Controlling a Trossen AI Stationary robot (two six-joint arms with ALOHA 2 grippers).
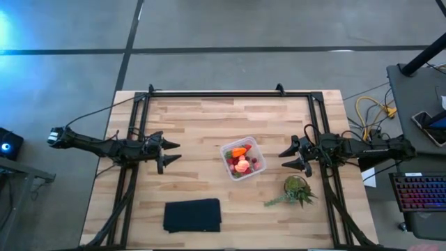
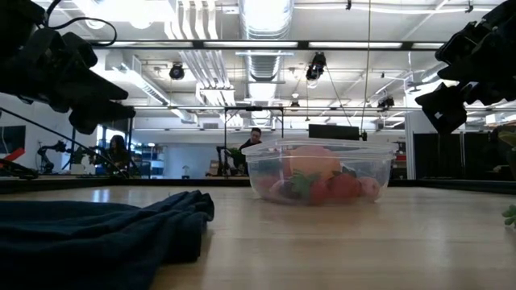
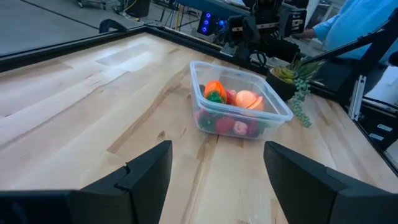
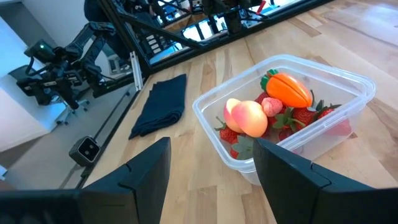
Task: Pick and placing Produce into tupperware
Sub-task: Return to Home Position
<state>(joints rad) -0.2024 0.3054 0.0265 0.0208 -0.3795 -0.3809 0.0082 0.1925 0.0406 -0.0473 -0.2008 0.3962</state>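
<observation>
The clear square tupperware [image 1: 242, 158] stands on the wooden table near its middle. Inside it lie red strawberry pieces [image 4: 298, 118], an orange carrot piece [image 4: 289, 89] and a pinkish round piece [image 4: 245, 116]. The tupperware [image 3: 239, 102] and produce [image 2: 322, 181] also show in the left wrist and low views. My left gripper [image 1: 171, 153] hovers open to the container's left, well apart from it. My right gripper [image 1: 293, 156] hovers open to its right. Neither touches anything.
A dark folded cloth [image 1: 192, 215] lies near the table's near edge, left of centre. A green leafy plant in a pot [image 1: 296, 189] sits near the right gripper, toward the near edge. A black frame [image 1: 223, 94] runs along the table's far edge and sides.
</observation>
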